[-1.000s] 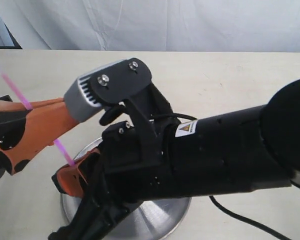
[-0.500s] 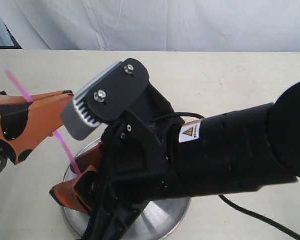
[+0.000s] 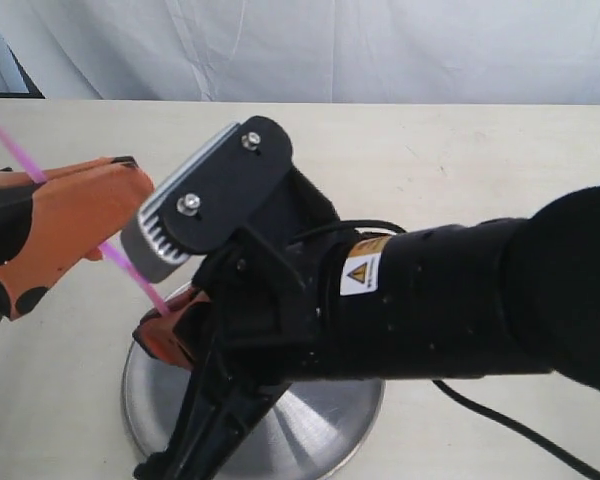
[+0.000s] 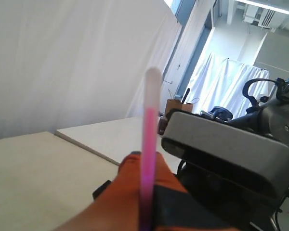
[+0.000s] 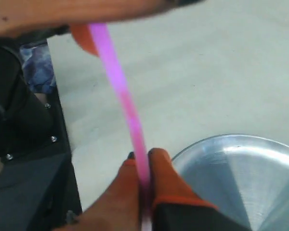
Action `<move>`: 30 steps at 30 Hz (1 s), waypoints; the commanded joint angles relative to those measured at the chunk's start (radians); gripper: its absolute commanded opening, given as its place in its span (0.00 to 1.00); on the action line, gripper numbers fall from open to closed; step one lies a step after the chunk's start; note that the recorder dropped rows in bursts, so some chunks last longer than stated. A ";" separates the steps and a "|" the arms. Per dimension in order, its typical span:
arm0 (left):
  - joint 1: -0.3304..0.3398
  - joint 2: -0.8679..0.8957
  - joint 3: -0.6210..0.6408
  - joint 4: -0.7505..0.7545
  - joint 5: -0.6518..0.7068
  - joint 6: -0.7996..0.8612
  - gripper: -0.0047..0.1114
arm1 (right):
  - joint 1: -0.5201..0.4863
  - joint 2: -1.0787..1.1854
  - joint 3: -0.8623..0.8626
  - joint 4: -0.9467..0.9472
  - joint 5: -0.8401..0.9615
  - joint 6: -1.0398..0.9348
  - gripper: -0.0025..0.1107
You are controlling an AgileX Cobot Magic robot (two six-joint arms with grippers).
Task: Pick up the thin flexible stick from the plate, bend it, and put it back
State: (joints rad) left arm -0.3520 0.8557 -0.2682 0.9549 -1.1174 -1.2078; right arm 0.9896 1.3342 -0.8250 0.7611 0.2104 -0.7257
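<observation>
Thin flexible stick (image 3: pixel 130 270): held above plate (image 3: pixel 320 430), still straight.
Left claw (image 3: pixel 100 195): clamped on it, shifted toward 12 o'clock.
Right claw (image 3: pixel 170 335): clamped on lower end, at about the same height.
Bend: apparently pending.

The pale beige, matte tabletop (image 3: pixel 460 160) fills the exterior view from the white cloth backdrop (image 3: pixel 380 50) along the upper edge down to the bottom of the frame. A round, shiny stainless-steel plate (image 3: pixel 310 430) with a shallow raised rim sits flat on it at the lower centre-left, much of it hidden behind a black arm. The part that shows reflects grey wedges of light. At the lower right a thin black cable (image 3: pixel 500 421) runs across the tabletop toward the bottom right corner.
</observation>
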 commanded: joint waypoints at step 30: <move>-0.001 -0.013 -0.006 0.148 0.159 -0.048 0.33 | -0.208 -0.004 0.091 -0.139 0.089 0.207 0.02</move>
State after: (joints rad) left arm -0.3502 0.8524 -0.2708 1.0597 -0.9556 -1.2536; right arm 0.8117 1.3363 -0.7583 0.6377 0.2824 -0.5281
